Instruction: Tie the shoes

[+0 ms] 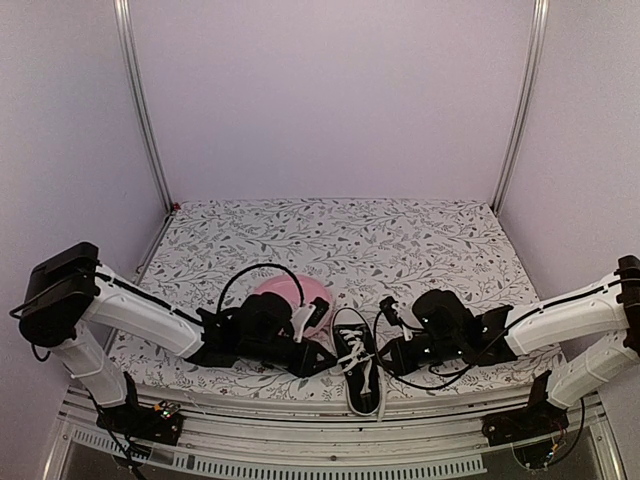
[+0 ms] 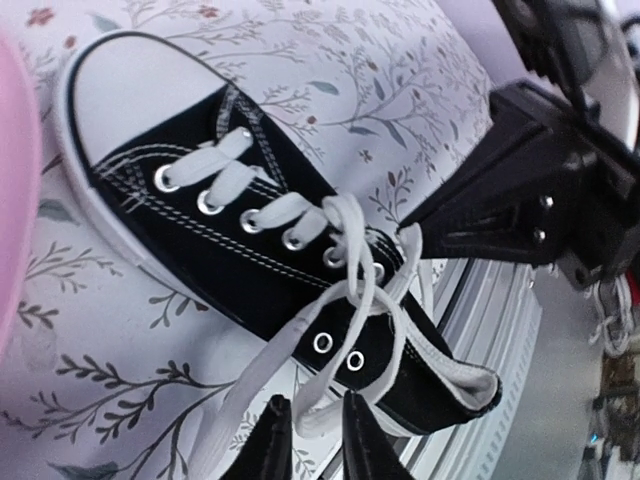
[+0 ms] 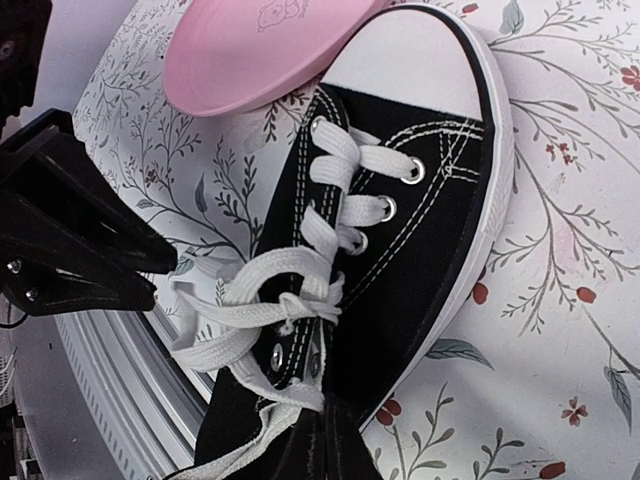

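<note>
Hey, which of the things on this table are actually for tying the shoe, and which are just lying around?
For the job:
- sneaker
- laces

Just lying about:
- pink plate, by the sneaker's toe

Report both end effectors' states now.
Left end effector: slightly open, white lace between its fingers.
Right end effector: closed on the lace.

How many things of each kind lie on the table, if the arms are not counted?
Sneaker: 1
Pink plate: 1
Total: 2
</note>
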Available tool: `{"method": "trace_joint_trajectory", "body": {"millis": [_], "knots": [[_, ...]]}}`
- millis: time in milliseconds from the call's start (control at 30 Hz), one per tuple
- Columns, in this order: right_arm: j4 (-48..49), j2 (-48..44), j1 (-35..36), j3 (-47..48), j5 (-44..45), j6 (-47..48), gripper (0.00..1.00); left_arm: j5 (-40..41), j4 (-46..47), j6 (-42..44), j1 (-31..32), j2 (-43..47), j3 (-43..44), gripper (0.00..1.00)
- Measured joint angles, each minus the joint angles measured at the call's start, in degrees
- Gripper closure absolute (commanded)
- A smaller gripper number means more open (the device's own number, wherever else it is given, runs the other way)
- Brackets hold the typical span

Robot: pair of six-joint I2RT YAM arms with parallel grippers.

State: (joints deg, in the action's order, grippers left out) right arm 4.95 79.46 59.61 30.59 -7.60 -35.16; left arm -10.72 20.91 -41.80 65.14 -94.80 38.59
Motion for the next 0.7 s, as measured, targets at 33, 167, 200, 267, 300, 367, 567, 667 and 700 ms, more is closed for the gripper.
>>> {"method": "trace_joint_trajectory", "body": {"millis": [33,167,200,267,300,367,567,667,700], "knots": [[-0.22,-0.37,0.0,0.0,0.2,0.0,0.98,1.07,-1.66,0.42,-0.04,0.68,0.42,0.72],[-0.46,-1.11,0.0,0.0,0.46,0.02,0.98,4.28,-6.49,2.36,-0.31,4.17,1.14,0.57],[-0.55,-1.11,0.0,0.0,0.46,0.02,0.98,5.05,-7.56,2.69,-0.52,5.38,1.22,0.55],[-0.7,-1.11,0.0,0.0,0.46,0.04,0.98,6.27,-9.38,3.3,-0.92,7.41,1.77,0.54],[-0.7,-1.11,0.0,0.0,0.46,0.04,0.98,6.62,-9.86,3.54,-1.14,8.02,2.21,0.55],[-0.7,-1.11,0.0,0.0,0.46,0.04,0.98,6.78,-10.43,3.87,-1.68,8.15,3.67,0.58],[-0.66,-1.11,0.0,0.02,0.46,0.04,0.98,4.85,-10.62,4.37,-2.58,1.4,12.7,0.64],[-0.63,-1.09,0.0,0.02,0.44,0.04,0.98,3.41,-10.56,4.42,-2.58,-2.91,15.65,0.67],[-0.63,-1.09,0.0,0.02,0.46,0.04,0.98,2.97,-10.62,4.46,-2.58,-4.02,16.17,0.68]]}}
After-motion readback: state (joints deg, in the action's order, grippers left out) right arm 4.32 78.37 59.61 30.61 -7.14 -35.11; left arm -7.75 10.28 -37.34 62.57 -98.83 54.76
